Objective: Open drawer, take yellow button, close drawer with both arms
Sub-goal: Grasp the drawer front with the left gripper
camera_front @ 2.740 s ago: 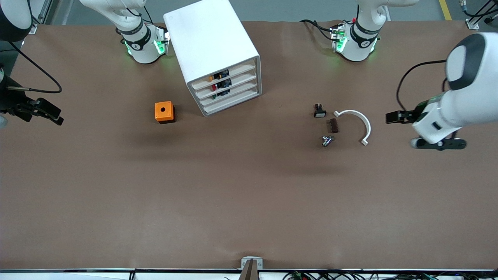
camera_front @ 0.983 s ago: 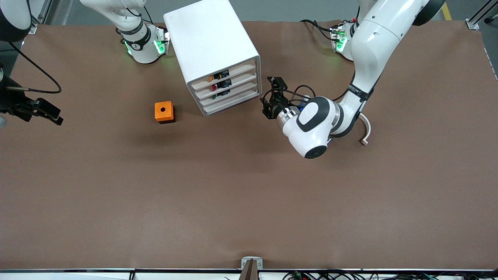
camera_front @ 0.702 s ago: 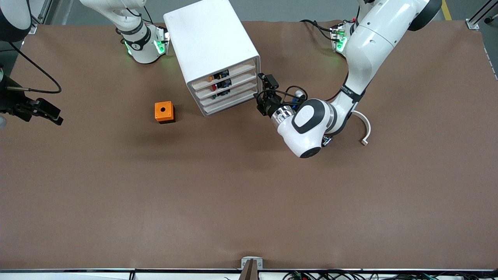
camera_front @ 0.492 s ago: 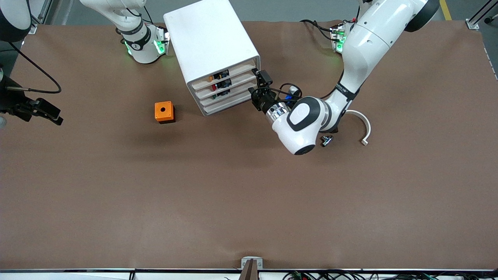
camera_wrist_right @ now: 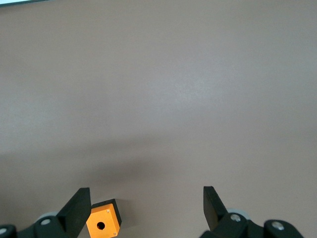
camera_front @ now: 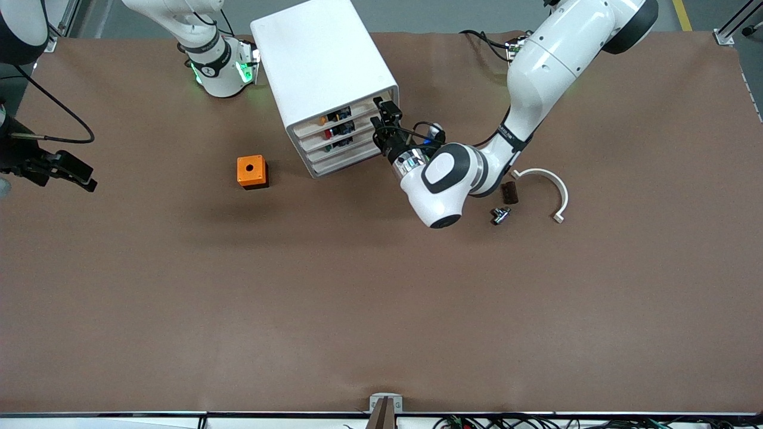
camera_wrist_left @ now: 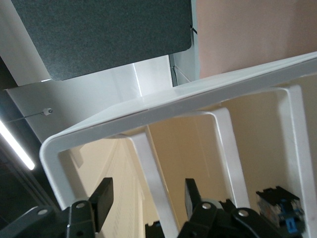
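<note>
Front view gives us the white cabinet [camera_front: 329,83] standing near the right arm's base, its four drawer fronts turned toward the left arm's end of the table. We see small dark, red and orange parts on three levels of the cabinet's front; we cannot pick out the button among them. Our left gripper [camera_front: 379,121] is at the cabinet's front, level with the upper drawers. From the left wrist view its two black fingers [camera_wrist_left: 103,199] stand partly apart, straddling a white upright of the cabinet's front, with nothing clamped that we can see. Our right gripper [camera_front: 74,174] waits over the table's edge at the right arm's end; its fingers [camera_wrist_right: 78,208] are spread wide and empty. An orange box [camera_front: 251,171] sits beside the cabinet. A white curved piece [camera_front: 548,185] and two small parts lie toward the left arm's end.
</note>
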Action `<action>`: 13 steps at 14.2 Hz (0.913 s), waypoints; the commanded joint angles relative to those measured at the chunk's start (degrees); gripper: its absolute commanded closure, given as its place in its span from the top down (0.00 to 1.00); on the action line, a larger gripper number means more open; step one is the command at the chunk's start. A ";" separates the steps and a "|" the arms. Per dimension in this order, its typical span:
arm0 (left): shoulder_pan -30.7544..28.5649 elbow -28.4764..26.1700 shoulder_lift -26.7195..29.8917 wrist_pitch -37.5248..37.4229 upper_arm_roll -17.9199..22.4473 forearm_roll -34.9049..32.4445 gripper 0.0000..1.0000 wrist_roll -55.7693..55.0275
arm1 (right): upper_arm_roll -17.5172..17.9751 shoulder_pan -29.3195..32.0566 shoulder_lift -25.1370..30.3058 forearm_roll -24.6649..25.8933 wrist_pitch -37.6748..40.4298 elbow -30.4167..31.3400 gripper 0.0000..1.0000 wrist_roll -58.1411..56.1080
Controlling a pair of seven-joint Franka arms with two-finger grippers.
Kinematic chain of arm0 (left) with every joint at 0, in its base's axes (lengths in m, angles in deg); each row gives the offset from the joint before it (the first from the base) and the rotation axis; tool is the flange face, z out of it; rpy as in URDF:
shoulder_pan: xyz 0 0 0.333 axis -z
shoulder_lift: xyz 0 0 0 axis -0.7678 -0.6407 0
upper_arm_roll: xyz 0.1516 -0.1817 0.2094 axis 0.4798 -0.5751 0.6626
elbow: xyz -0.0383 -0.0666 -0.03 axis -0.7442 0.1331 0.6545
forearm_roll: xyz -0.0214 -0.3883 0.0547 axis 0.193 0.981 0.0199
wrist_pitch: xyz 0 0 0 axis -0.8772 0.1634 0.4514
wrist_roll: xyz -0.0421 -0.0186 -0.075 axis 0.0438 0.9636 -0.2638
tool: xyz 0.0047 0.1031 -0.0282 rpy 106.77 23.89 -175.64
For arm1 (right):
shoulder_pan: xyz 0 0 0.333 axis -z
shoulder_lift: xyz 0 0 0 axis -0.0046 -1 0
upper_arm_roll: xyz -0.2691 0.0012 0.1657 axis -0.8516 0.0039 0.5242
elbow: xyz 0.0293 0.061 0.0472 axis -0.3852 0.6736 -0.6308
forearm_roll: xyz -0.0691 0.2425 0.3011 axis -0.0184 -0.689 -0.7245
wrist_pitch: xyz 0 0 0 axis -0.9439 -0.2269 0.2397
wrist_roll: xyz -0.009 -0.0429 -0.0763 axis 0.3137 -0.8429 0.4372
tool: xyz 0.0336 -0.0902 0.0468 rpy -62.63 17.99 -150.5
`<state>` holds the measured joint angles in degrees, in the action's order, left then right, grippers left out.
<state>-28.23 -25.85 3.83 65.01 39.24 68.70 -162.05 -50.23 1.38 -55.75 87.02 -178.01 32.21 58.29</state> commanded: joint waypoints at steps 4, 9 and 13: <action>2.77 -0.47 -0.59 0.28 -0.30 1.25 0.38 -1.96 | 1.03 1.35 0.53 0.45 0.05 0.48 1.00 -0.76; 3.12 -0.47 -0.85 0.28 -0.30 1.25 0.10 -2.40 | 0.94 1.35 0.53 0.45 0.05 0.48 1.00 -0.76; 2.42 -0.47 -1.03 0.46 -0.21 1.25 0.08 -2.31 | 1.03 1.35 0.53 0.45 0.05 0.48 1.00 -0.76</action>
<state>-25.22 -26.29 3.13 65.01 39.26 68.85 -165.76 -50.23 1.39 -55.75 87.02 -178.01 32.30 58.29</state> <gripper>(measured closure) 0.899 0.000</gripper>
